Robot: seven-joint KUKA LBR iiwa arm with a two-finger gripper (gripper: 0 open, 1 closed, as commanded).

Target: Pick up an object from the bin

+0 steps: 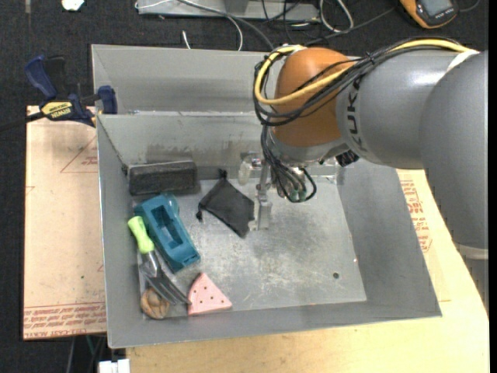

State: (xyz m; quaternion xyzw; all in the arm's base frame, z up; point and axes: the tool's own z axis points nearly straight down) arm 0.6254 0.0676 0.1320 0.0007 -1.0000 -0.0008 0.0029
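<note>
Arm (419, 107): grey, enters from the right and covers the far right part of the bin (311, 263); orange cover (311, 92) at the wrist, with yellow and black cables (264, 84) looped round it. Bin: grey metal, floor bare and scuffed over its right and near-middle parts; the contents lie along the left side and at far centre. Hand (261, 208): hangs below the orange cover at far centre, low over the floor, its tip at the right edge of a black, flat, crumpled piece (225, 206); cannot tell whether it touches the piece, nor how wide the hand stands. Nothing seen held. Left of the black piece and apart from it, a dark grey oblong block (161, 177) lies along the foot of the far wall. Nearer than the block, a blue plastic holder (169, 231) lies at a slant, with a green handle (140, 234) just beside it on the left. Near-left corner: a pink speckled wedge (206, 294), some thin metal pieces (159, 280) to its left, and a small brown round thing (154, 305) against the near wall.
</note>
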